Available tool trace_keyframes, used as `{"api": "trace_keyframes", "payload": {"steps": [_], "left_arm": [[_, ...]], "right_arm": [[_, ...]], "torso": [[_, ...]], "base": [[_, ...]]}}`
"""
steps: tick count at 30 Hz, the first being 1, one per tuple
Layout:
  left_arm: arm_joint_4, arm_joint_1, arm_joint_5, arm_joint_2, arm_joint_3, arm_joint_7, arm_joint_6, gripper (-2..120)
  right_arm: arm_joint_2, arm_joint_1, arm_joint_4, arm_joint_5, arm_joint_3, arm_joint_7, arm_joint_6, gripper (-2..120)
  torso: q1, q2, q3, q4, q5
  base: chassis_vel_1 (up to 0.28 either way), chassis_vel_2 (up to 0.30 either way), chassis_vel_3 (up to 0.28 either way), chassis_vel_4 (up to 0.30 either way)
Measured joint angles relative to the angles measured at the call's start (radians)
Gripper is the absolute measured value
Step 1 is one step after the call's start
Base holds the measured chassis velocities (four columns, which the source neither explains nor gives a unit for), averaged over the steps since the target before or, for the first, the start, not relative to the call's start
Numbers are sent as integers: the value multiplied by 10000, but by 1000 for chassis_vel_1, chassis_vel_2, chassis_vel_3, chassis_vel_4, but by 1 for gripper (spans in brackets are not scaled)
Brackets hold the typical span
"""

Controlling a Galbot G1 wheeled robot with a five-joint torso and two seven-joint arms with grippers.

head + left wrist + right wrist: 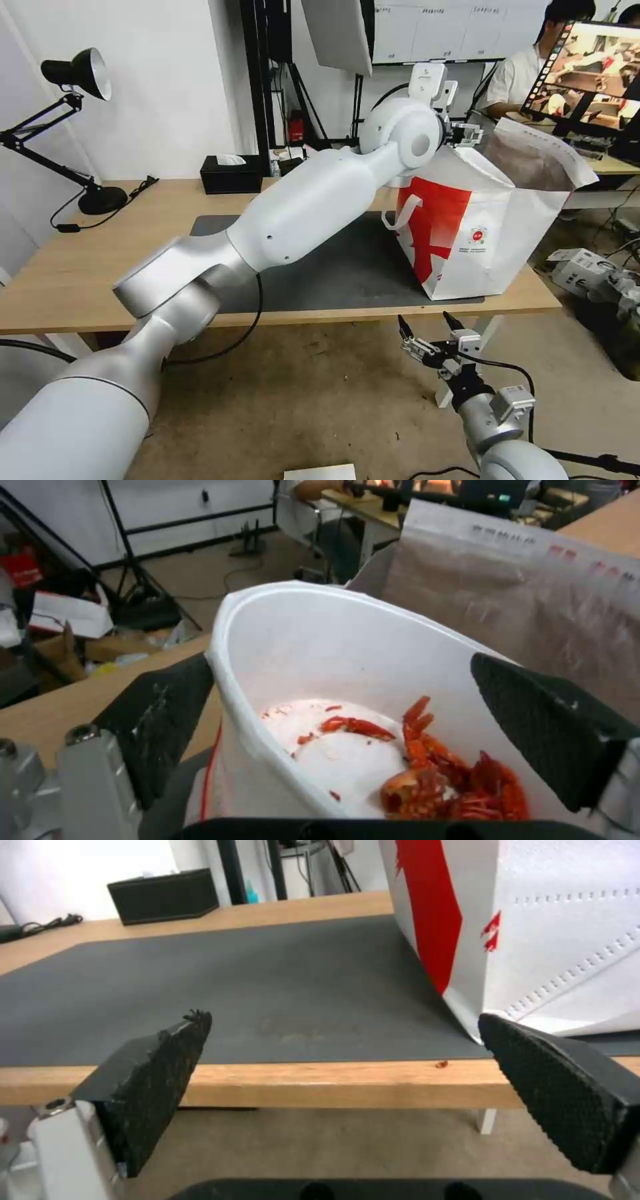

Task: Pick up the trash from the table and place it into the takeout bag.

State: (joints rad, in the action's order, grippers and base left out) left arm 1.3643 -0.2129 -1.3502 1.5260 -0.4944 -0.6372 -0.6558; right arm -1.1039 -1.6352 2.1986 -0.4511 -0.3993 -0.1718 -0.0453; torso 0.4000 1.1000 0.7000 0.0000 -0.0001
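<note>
The long light-wood surface [80, 267] with its dark grey rectangular mat [347, 267] carries the large boxy red-and-white takeout bag [480, 227] with silver foil lining at about 3 o'clock on the mat, near the front edge. The left tool [347, 700], reaching across to the bag's open top at about 1 o'clock, holds its jaws spread around the tilted white bowl of red shells [333, 690] beside the foil lining. The right tool [427, 327] hangs spread and empty below the surface's front edge at 5 o'clock.
</note>
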Motion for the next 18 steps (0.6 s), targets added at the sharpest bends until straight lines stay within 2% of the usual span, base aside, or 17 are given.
{"api": "trace_keyframes", "payload": {"steps": [18], "left_arm": [[-182, -119, 688, 37, -226, -12, -526, 100]], "right_arm": [[5, 154, -106, -55, 27, -6, 0, 100]], "torso": [[0, 0, 0, 0, 0]], "base": [[0, 0, 0, 0]]}}
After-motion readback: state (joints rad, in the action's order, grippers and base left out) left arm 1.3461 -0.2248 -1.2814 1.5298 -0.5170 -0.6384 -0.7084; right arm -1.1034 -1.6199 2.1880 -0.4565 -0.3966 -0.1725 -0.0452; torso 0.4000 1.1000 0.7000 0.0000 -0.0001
